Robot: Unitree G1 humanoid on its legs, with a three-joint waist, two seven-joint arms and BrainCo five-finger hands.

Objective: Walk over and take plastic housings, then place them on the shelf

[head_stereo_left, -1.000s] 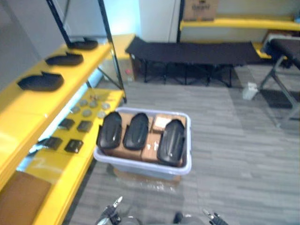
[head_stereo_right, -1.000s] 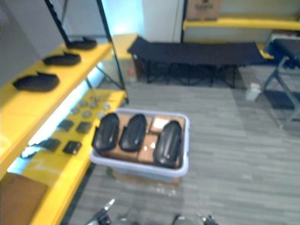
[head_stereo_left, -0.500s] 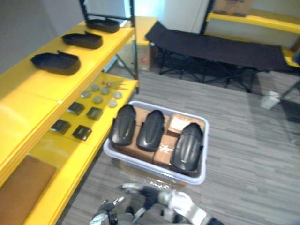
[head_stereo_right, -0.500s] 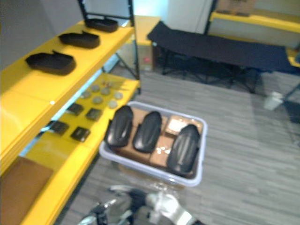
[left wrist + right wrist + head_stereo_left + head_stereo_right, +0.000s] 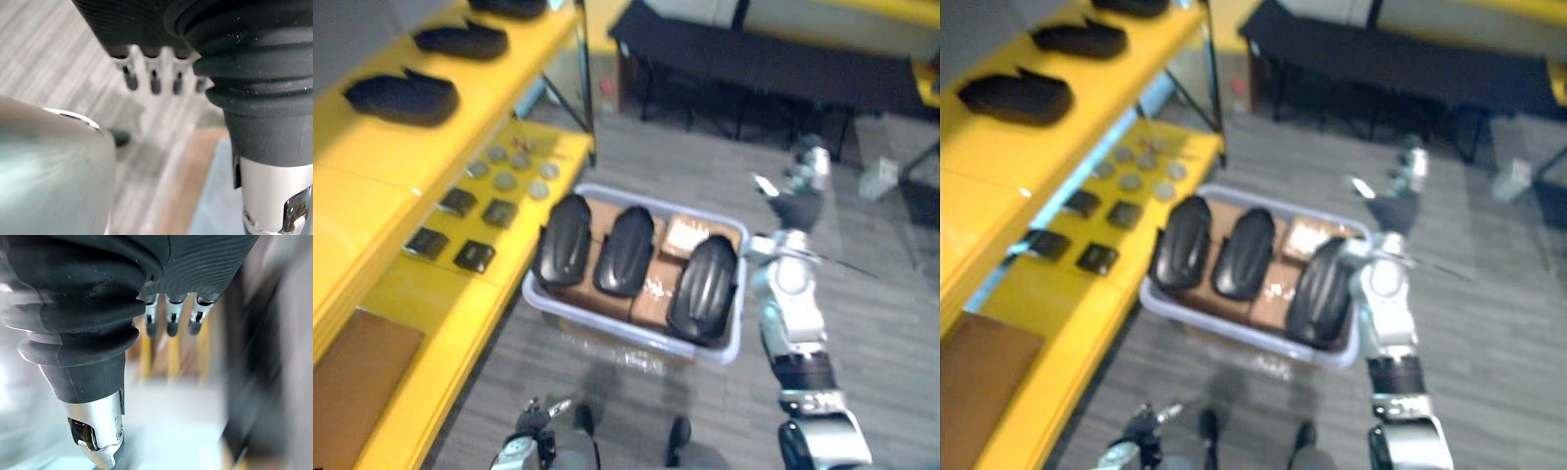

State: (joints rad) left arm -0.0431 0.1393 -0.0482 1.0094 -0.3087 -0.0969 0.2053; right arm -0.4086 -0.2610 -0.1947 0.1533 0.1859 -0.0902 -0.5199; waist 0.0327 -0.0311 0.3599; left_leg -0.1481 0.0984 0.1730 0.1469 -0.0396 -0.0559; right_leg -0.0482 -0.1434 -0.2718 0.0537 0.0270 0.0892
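Left robot hand [image 5: 154,73] hangs open and empty low over the near floor, by the yellow shelf [image 5: 372,162] that carries black housings [image 5: 401,98]. Three more housings [image 5: 626,250] lie side by side in a pale bin [image 5: 636,343] on the floor. By the bin's far right corner the right robot hand [image 5: 800,196] is raised, fingers loose, holding nothing.

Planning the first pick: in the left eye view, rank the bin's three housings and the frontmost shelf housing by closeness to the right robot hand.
1. Right housing, at the right end of the bin, nearest the right robot hand.
2. Middle housing, bin centre.
3. Left housing, bin's shelf side.
4. Shelf housing, upper shelf, far left.
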